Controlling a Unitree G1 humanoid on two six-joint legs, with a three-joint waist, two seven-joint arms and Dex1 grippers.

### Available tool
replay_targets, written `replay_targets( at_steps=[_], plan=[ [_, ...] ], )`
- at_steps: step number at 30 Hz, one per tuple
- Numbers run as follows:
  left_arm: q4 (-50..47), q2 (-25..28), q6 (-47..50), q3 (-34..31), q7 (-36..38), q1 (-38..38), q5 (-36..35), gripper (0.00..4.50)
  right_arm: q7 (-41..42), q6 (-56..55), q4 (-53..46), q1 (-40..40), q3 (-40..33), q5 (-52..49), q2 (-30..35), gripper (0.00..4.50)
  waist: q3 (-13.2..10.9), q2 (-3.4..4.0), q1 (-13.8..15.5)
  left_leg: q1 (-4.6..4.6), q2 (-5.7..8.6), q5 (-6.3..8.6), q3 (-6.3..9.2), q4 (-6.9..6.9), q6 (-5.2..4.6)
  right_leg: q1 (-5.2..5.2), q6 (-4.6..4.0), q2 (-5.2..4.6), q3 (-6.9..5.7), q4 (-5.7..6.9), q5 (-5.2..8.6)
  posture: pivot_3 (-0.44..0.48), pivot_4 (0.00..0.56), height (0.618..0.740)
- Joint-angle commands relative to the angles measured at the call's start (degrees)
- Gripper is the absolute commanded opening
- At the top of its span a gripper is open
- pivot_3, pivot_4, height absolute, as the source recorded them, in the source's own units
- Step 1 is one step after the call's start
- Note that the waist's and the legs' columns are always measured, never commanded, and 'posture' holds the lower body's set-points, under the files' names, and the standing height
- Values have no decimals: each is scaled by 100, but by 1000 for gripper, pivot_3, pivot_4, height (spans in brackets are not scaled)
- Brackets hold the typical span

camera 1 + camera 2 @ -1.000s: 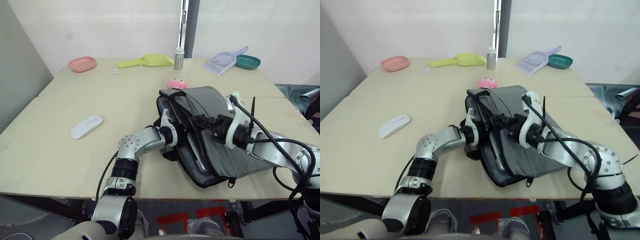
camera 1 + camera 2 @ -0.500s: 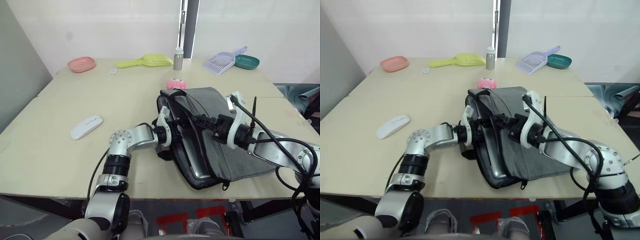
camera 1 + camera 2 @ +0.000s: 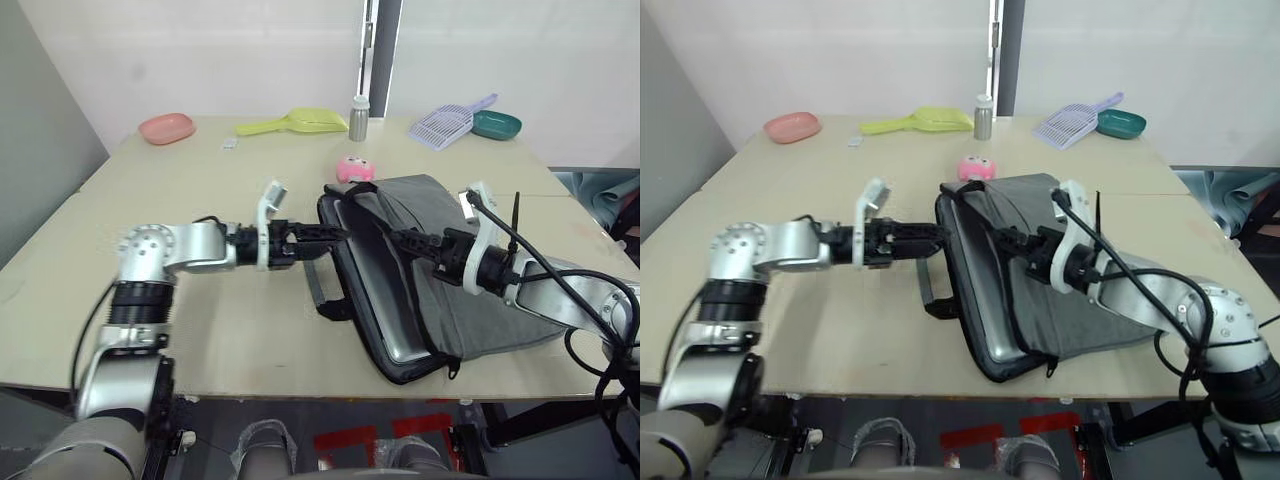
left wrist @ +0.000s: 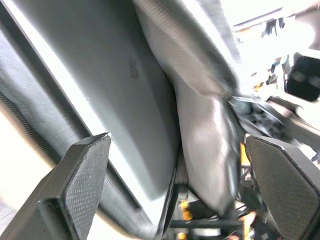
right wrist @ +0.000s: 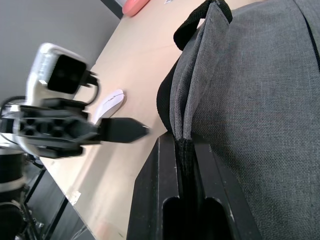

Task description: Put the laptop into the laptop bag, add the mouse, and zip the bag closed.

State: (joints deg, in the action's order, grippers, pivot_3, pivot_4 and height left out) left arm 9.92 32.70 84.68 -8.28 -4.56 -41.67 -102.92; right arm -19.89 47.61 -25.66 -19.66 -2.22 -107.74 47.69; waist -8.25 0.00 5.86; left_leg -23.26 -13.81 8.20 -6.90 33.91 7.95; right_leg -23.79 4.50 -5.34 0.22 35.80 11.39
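You have no readable writing here. Your laptop bag (image 3: 450, 290) lies open on the table (image 3: 103, 287) with the silver laptop (image 3: 385, 290) inside it. Your right gripper (image 5: 182, 145) pinches the bag's grey upper flap; your left gripper (image 3: 335, 235) hovers spread and empty beside the opening. The white mouse (image 5: 111, 104) lies on the table, apart from the bag.

Beige table (image 3: 150, 330). Along its far edge, from the robot's left: pink dish (image 3: 165, 127), small white tag (image 3: 229, 144), yellow-green scoop (image 3: 292, 122), upright grey metal bottle (image 3: 358, 118), lavender slotted scoop (image 3: 447, 121) with its head touching a teal dish (image 3: 496, 124). Nearer the middle sits 1 round pink plush toy (image 3: 352, 168).
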Motion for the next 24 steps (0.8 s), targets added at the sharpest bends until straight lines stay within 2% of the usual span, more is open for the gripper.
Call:
replay_targets(
  at_steps=[1,2,7,11,14,17,21,24],
  plan=[
    [-537,519,121,-206,1002,65,160,4470,265,25,214,-36,-263,225,75,0,0,0,14,0,0,0,0,0,0,0,-2,-1,0,0,1,0,150,740],
    [-685,728,110,-298,1361,158,388,4470,353,60,298,-47,-256,303,70,0,0,0,12,0,0,0,0,0,0,0,-10,-1,0,0,6,0,150,740],
    [-1552,1885,-669,-932,4094,1114,1759,4470,704,220,631,-206,-178,624,-57,0,0,1,-48,3,-3,0,-4,-10,0,-3,-25,1,-1,-3,14,0,150,740],
    [-1552,2504,-1157,-1650,5579,2179,2341,4470,879,335,722,-241,-143,812,-203,0,1,2,-40,4,-2,0,-7,-11,0,-2,-26,0,1,-6,15,0,150,740],
    [-1502,2775,-1609,-2102,6355,3124,2932,4470,987,414,756,-219,-148,909,-295,0,1,2,-46,5,-4,0,-6,-18,0,-4,-30,1,-1,-8,17,0,150,740],
    [-1125,2888,-2049,-2467,6749,3857,3519,4470,1115,505,823,-230,-139,1034,-384,0,1,2,-50,7,-4,1,-8,-22,-1,-5,-32,1,-1,-9,19,0,150,740],
    [-873,2966,-2396,-2759,7127,4393,4009,4470,1279,622,929,-281,-149,1217,-479,0,2,1,-21,9,-6,2,-7,-24,-5,-4,-33,2,-2,-7,19,0,150,740],
    [-848,3015,-2440,-3087,7242,4500,4085,4470,1391,715,1015,-346,-134,1353,-564,0,3,-1,-22,9,-6,6,-7,-23,-14,-4,-33,2,-2,-6,19,0,150,740]
  ],
)
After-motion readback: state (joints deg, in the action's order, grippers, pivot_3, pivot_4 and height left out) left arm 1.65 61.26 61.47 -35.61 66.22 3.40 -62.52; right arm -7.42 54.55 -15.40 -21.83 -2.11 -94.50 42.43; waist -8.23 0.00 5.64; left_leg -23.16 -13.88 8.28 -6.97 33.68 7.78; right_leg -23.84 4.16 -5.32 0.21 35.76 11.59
